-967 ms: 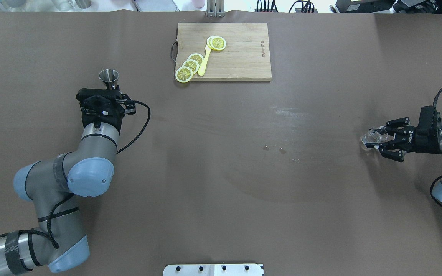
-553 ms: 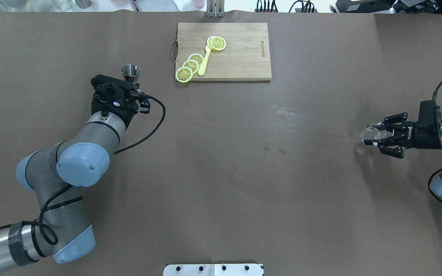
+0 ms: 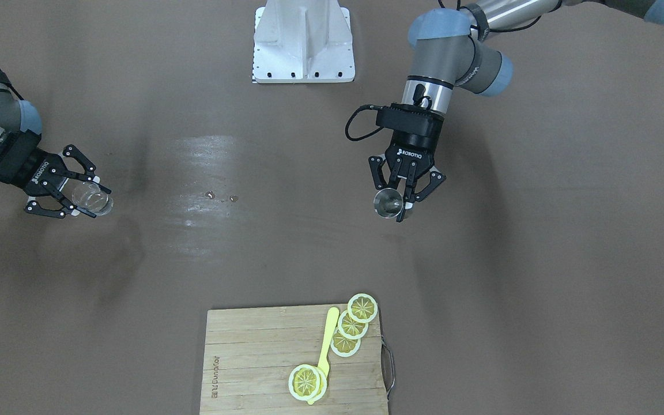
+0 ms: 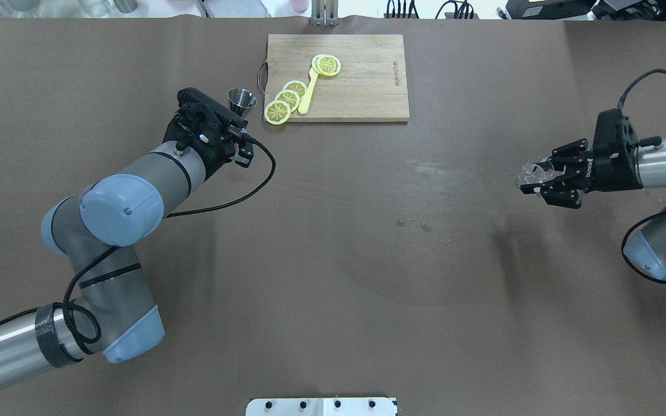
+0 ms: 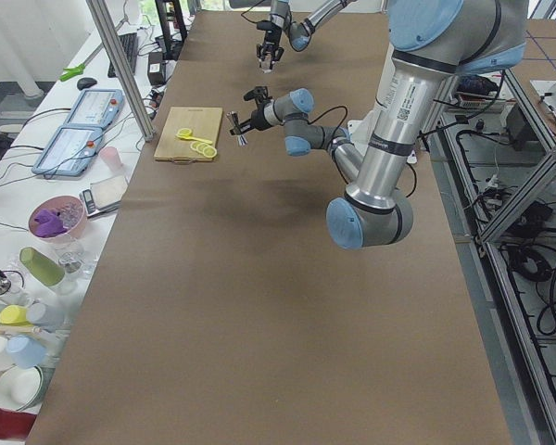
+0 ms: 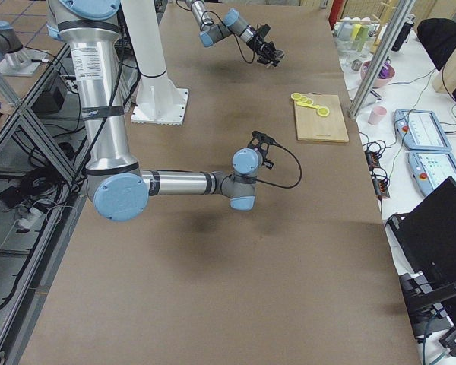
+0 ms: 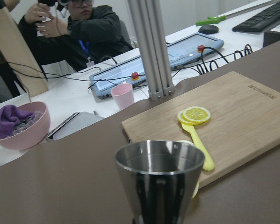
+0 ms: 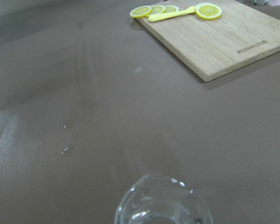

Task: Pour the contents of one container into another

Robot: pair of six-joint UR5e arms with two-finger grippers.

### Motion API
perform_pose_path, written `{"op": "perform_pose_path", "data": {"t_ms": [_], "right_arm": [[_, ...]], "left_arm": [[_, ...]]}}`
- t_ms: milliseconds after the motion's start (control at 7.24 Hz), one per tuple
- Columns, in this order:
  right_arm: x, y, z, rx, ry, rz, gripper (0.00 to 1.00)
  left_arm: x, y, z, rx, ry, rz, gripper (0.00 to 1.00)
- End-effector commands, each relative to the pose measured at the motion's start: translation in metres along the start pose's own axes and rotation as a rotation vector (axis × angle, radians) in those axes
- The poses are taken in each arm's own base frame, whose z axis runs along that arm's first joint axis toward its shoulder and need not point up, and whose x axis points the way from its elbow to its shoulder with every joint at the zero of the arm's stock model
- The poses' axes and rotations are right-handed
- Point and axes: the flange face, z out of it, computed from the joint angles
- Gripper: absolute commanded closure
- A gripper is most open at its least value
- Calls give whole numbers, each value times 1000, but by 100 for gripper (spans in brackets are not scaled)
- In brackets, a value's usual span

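A small steel jigger [image 4: 242, 99] hangs upright above the brown table, just left of the cutting board. My left gripper [image 3: 401, 203] is shut on it, and its open mouth [image 7: 159, 158] fills the lower left wrist view. At the table's right side, my right gripper [image 4: 535, 180] is shut on a clear glass [image 4: 532, 171], which is lifted off the table. The glass [image 3: 91, 199] also shows in the front-facing view, and its rim [image 8: 161, 203] sits at the bottom of the right wrist view. The two containers are far apart. I cannot tell what either one holds.
A wooden cutting board [image 4: 362, 86] at the far middle carries lemon slices [image 4: 287, 99] and a yellow spoon [image 4: 308, 92]. A few droplets [image 4: 411, 224] mark the table's centre. The white base plate [image 4: 321, 406] sits at the near edge. Cups and bowls stand beyond the far edge.
My left arm has carried the jigger rightward and away from the base, up beside the cutting board. My right gripper has moved the glass leftward and further from the base.
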Motion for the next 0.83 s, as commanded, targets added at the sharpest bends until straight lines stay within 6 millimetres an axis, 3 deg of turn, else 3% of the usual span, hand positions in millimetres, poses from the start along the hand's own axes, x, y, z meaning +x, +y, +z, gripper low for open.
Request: {"op": "perform_pose_path", "data": {"t_ms": [0,276,414,691], "right_arm": [[-19,-70,2,-93,13,13,100],[-23,-117,14,-110,26,-59,100],[-25,-129,8,-95,34,-71,100],[-38,-130,15,-100,-4,-96,100]], "left_arm": [[11,-11,14,10,147,93,100],[25,-9,28,16,250,201,100],[31,-15,26,22,295,262,100],[40,-30,19,20,432,304,100]]}}
